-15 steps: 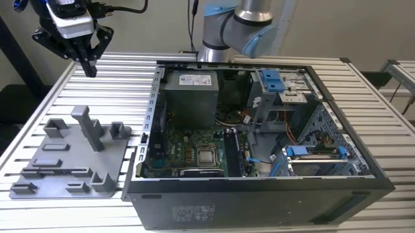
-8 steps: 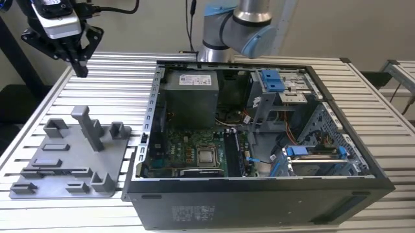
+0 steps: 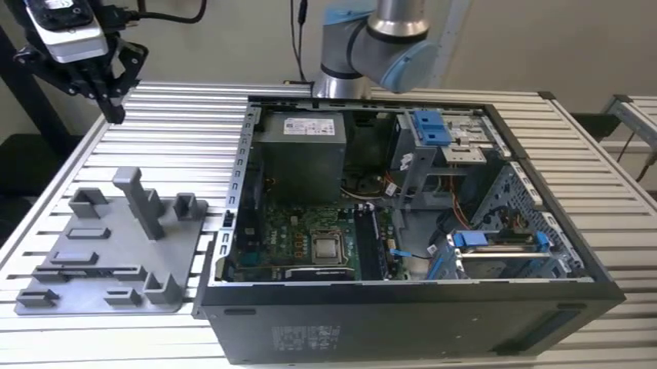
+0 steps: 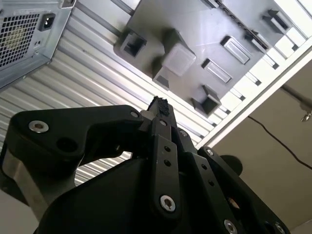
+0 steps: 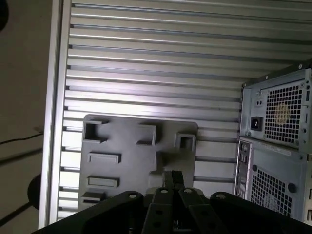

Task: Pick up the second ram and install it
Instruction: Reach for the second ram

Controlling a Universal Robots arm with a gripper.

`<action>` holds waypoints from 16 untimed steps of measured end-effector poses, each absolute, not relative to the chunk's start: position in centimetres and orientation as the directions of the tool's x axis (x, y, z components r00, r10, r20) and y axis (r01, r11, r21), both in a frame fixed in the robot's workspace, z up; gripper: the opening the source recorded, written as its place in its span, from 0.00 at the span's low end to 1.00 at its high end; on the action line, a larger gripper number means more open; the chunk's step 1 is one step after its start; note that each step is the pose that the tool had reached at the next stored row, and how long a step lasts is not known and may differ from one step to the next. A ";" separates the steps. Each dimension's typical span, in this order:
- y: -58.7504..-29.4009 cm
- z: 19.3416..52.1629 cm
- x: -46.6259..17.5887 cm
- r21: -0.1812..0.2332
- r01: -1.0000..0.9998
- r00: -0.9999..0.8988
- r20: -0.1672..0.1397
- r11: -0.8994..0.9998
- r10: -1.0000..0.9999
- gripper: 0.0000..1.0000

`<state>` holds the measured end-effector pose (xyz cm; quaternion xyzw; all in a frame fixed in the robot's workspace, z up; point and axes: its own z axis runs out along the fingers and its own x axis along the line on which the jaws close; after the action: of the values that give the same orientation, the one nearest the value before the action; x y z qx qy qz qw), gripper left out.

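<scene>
My gripper hangs high over the far left corner of the slatted table, beyond the grey tray and to the exterior view's left of the open computer case. Its black fingertips sit pressed together with nothing between them, as both wrist views show, and the tray lies below them. The second ram is in its holder on the tray. Inside the case lies the green motherboard, with dark memory slots beside the processor. I cannot tell whether a stick sits in them.
The tray carries several upright posts, the tallest near its middle. The case's side walls stand well above the table. A grey power supply and blue drive brackets fill the case's far half. The arm's base rises behind the case.
</scene>
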<state>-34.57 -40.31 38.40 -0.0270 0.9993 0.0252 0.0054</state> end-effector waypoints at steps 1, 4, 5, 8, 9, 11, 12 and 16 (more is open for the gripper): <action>-40.3 38.4 -34.8 0.050 -0.054 -0.998 -0.012 0.997 -0.054 0.11; -40.3 38.4 -35.6 0.050 -0.054 -0.998 -0.012 0.997 -0.054 0.11; -40.3 38.4 -35.9 0.050 -0.054 -0.998 -0.012 0.997 -0.054 0.11; -40.3 38.3 -36.9 0.050 -0.054 -0.998 -0.012 0.997 -0.054 0.11; -40.3 38.3 -37.3 0.050 -0.054 -0.998 -0.012 0.997 -0.054 0.11; -40.3 38.3 -37.9 0.050 -0.054 -0.998 -0.012 0.997 -0.054 0.11; -40.3 38.3 -38.2 0.050 -0.054 -0.998 -0.012 0.997 -0.054 0.11; -40.3 38.3 -38.9 0.050 -0.054 -0.998 -0.012 0.997 -0.054 0.11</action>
<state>-38.90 -40.31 38.30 -0.0269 0.9993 0.0252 0.0054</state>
